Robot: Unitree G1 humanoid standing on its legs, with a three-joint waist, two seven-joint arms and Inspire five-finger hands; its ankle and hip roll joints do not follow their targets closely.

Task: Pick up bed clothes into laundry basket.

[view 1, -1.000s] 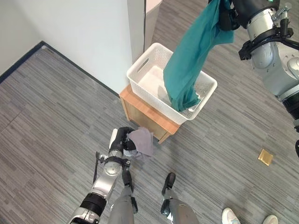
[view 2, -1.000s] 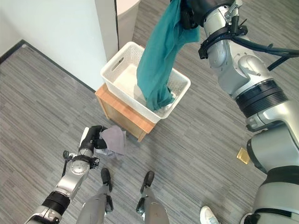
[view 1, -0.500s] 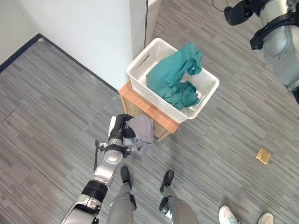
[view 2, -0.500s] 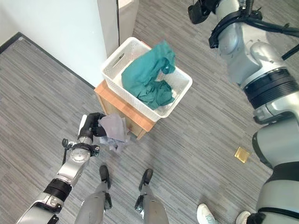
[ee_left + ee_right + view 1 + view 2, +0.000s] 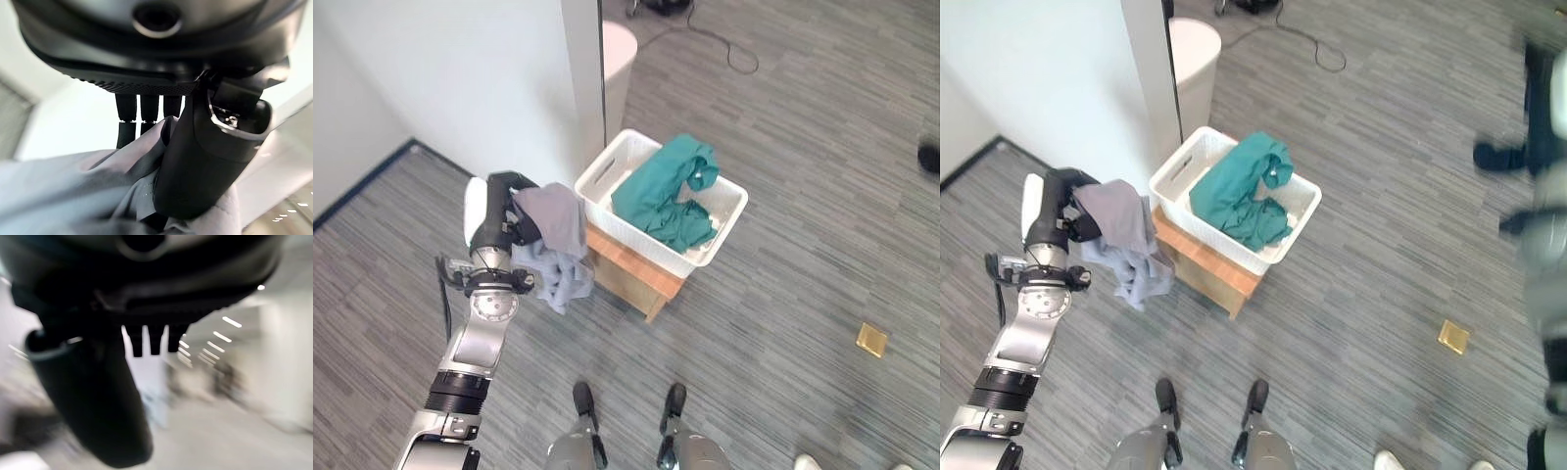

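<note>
A white laundry basket (image 5: 605, 172) stands on a low wooden stool (image 5: 628, 271) by the wall. A teal garment (image 5: 664, 194) lies bunched inside it. My left hand (image 5: 498, 210) is raised just left of the basket, level with its rim. It is shut on a grey garment (image 5: 556, 247) that hangs down from it; in the left wrist view the thumb (image 5: 195, 156) presses into the grey garment (image 5: 63, 186). My right hand (image 5: 1498, 155) is far off to the right, above the floor, with straight fingers (image 5: 151, 340) and nothing in it.
A white wall and pillar (image 5: 509, 88) rise behind the basket, with a white round bin (image 5: 618, 54) and a floor cable (image 5: 724, 49) beyond. A small yellow square (image 5: 871, 340) lies on the floor at the right. A person's shoes (image 5: 1389, 459) show at the bottom edge.
My left hand has lifted the grey garment from floor level up beside the basket. The teal garment has settled into the basket. My right arm has swung away rightward. The camera has shifted.
</note>
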